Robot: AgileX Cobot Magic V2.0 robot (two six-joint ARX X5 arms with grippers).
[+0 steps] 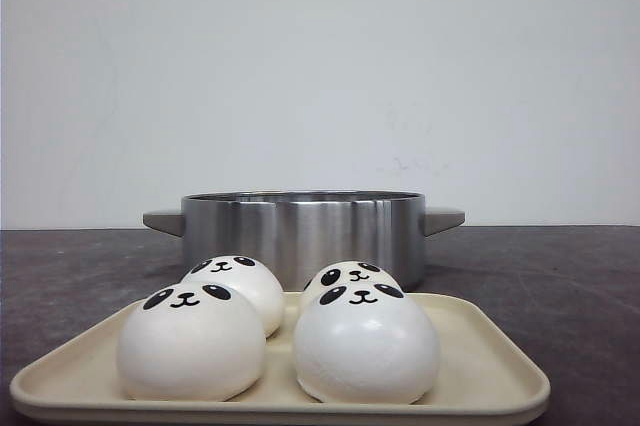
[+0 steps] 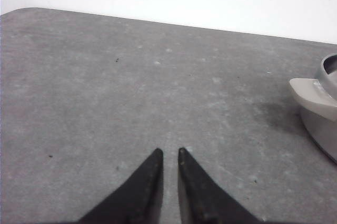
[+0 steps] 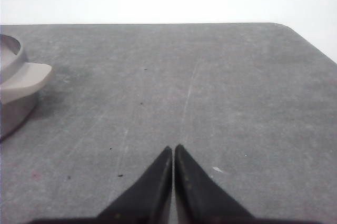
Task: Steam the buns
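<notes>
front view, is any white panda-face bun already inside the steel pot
No, all four white panda-face buns sit on the cream rectangular tray in front of the round steel pot.

Behind your workspace you see a plain white wall (image 1: 320,66), evenly and softly lit, with faint marks near its lower right. Below it lies the desk (image 2: 131,92), a mottled grey, lightly scratched and speckled surface with a rounded corner in each wrist view.

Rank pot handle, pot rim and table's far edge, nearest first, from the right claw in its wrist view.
1. Pot handle, beside the right claw.
2. Pot rim, just beyond the handle.
3. Table's far edge, straight ahead.
</notes>
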